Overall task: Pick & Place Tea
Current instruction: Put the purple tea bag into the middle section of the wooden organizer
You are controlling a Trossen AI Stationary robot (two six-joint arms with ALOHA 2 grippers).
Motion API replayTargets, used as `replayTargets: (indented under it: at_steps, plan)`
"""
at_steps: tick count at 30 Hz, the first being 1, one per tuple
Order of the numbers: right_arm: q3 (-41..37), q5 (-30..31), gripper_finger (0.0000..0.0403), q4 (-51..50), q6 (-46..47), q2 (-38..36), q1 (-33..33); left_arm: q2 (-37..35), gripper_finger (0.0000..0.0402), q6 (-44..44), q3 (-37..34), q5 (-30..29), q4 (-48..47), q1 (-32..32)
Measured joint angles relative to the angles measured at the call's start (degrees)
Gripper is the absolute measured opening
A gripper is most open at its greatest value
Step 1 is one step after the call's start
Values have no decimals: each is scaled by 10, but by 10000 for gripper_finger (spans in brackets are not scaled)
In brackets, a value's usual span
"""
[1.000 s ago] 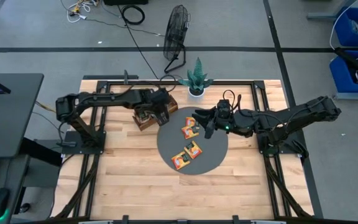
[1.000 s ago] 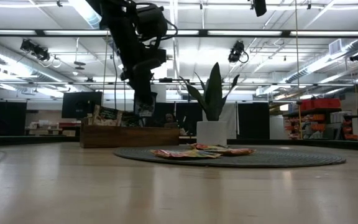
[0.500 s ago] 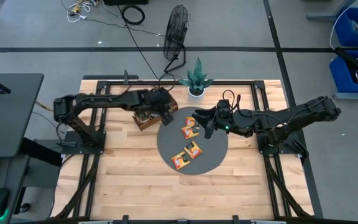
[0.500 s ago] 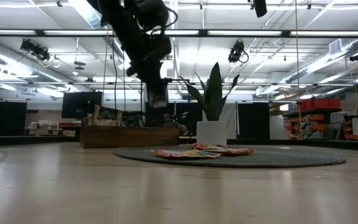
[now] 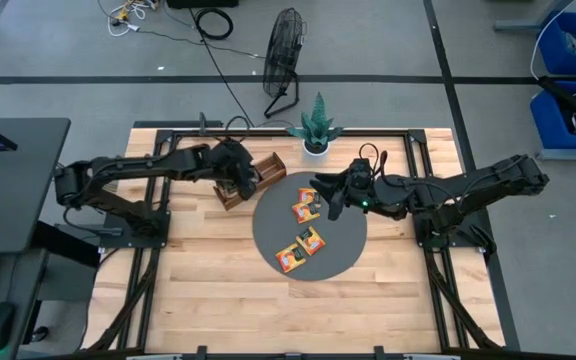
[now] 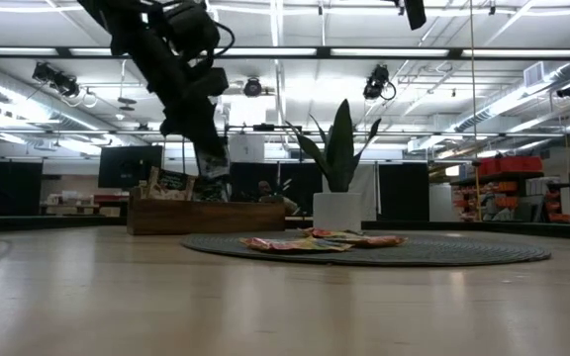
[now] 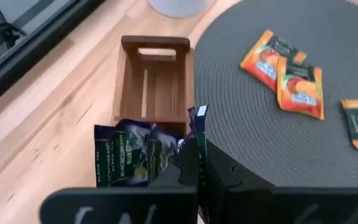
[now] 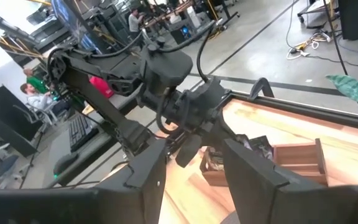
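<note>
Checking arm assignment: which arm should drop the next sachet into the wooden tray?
Left. Its claw is shut on a dark tea sachet right above the wooden tray. The right claw is open over the round mat, holding nothing.

R gripper (image 8: 194, 163) fingers spread apart, w/ L arm (image 8: 123, 74) beyond, over wooden tray (image 8: 278, 163) on table (image 8: 328, 134). Dark sachets (image 8: 253, 147) in tray. People (image 8: 33, 93) in bkgd.

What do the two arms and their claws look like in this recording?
Both arms are matte black, built of boxy jointed links with thin black cables alongside. The left claw has two flat dark fingers; the right claw has broad angular dark fingers. Pale markings visible on the left claw.
</note>
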Motion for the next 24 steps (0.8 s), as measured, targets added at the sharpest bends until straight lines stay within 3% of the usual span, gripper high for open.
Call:
replayTargets:
  at_steps: [10,24]
  plan:
    - [0,-1,164,0,8,0,-2,16,2,67,-2,5,7,32]
    - [0,-2,164,-7,14,0,-2,63,2,68,-2,39,18,37]
